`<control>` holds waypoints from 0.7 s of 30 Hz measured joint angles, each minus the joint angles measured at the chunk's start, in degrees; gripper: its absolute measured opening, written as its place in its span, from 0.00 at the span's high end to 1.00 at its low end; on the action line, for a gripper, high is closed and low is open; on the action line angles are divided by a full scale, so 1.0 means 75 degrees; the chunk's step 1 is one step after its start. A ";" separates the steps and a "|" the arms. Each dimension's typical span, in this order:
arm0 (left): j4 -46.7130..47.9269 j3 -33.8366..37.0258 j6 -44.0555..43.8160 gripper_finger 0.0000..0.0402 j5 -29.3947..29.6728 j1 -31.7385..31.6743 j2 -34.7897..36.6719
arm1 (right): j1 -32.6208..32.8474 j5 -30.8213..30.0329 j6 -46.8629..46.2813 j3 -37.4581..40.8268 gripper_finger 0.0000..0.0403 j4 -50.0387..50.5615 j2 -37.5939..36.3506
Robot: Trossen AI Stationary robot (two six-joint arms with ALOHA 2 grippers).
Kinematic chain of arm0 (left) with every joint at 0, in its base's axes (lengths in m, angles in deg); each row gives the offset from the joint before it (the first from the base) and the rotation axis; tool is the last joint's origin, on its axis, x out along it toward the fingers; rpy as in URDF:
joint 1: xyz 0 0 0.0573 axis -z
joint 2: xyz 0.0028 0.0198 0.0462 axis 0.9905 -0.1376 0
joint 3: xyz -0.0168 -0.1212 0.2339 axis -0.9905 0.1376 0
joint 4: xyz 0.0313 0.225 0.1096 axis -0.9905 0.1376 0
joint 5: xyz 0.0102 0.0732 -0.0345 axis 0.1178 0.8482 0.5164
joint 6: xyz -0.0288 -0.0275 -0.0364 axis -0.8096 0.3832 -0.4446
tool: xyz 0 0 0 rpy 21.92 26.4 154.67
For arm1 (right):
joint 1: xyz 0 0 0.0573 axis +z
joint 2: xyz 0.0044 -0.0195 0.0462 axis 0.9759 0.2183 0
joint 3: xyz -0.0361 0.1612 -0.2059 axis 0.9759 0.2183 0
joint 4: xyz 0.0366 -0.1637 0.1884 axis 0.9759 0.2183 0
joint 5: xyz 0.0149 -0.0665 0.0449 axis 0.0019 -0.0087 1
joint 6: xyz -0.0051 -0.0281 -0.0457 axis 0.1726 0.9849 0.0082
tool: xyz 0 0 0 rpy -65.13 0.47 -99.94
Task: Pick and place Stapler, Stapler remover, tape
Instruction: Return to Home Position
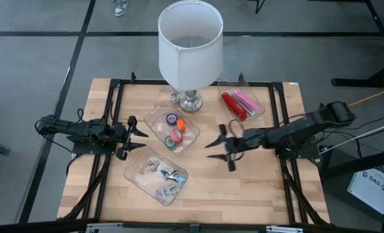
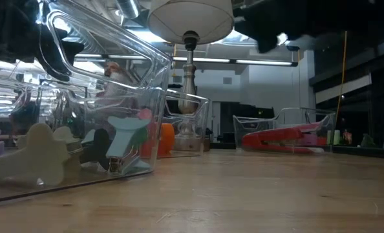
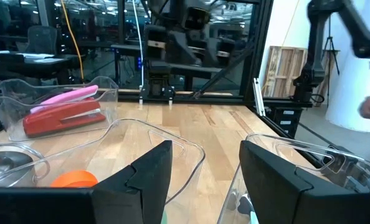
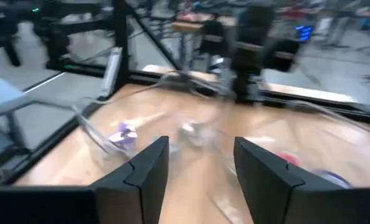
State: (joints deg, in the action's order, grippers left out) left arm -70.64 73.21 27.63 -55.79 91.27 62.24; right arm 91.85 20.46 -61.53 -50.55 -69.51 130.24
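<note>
- Wooden worktop point(image 1: 244, 188) inside a black frame, carrying three clear bins (all grouped around its middle).
- White-shaded lamp point(image 1: 190, 45) on a metal foot at the back of the worktop, just behind the middle bin.
- Left end effector point(image 1: 143, 140) over the left half of the worktop, pointing inward, just beside the near-left corner of the middle bin; fingers partly open, nothing between them.
- Right end effector point(image 1: 211, 150) over the open wood to the right of the middle bin, pointing toward it; fingers likewise partly open and empty (the gap plain in its own wrist view).
- Front bin point(image 1: 137, 171), nearest the front edge, holding the staple removers point(image 1: 167, 178) in a loose heap.
- Middle bin point(image 1: 192, 133), between the two end effectors, holding the tape point(image 1: 174, 129): small rolls in purple, orange, green and pink-red, lying close together.
- Back-right bin point(image 1: 260, 107), beside the lamp foot, holding a red stapler point(image 1: 233, 107) and a pink stapler point(image 1: 245, 100) side by side.
</note>
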 joint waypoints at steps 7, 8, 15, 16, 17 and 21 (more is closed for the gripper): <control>-0.0003 0.0000 0.0002 0.54 -0.0001 -0.0002 0.0003 | -0.0150 -0.0622 0.0021 0.2509 0.55 -0.0282 -0.2548; 0.0000 0.0000 0.0001 0.54 0.0001 0.0001 0.0003 | -0.0198 -0.0644 0.0084 0.2839 0.55 -0.0332 -0.2895; -0.0001 0.0001 -0.0001 0.54 0.0000 0.0000 0.0000 | -0.0405 -0.0579 0.0260 0.4468 0.55 -0.0295 -0.4762; 0.0000 0.0001 0.0000 0.54 -0.0001 -0.0002 0.0000 | -0.0427 -0.0475 0.0259 0.4466 0.55 -0.0021 -0.4944; -0.0003 0.0000 0.0002 0.54 0.0001 -0.0001 0.0000 | -0.0440 -0.0362 0.0313 0.4468 0.55 0.0123 -0.5116; -0.0003 0.0002 -0.0001 0.54 -0.0002 -0.0002 0.0000 | -0.0440 -0.0175 0.0776 0.4468 0.55 0.0701 -0.5752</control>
State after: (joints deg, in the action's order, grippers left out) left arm -70.66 73.23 27.62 -55.80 91.26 62.24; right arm 88.55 19.15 -55.71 -17.04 -64.24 87.09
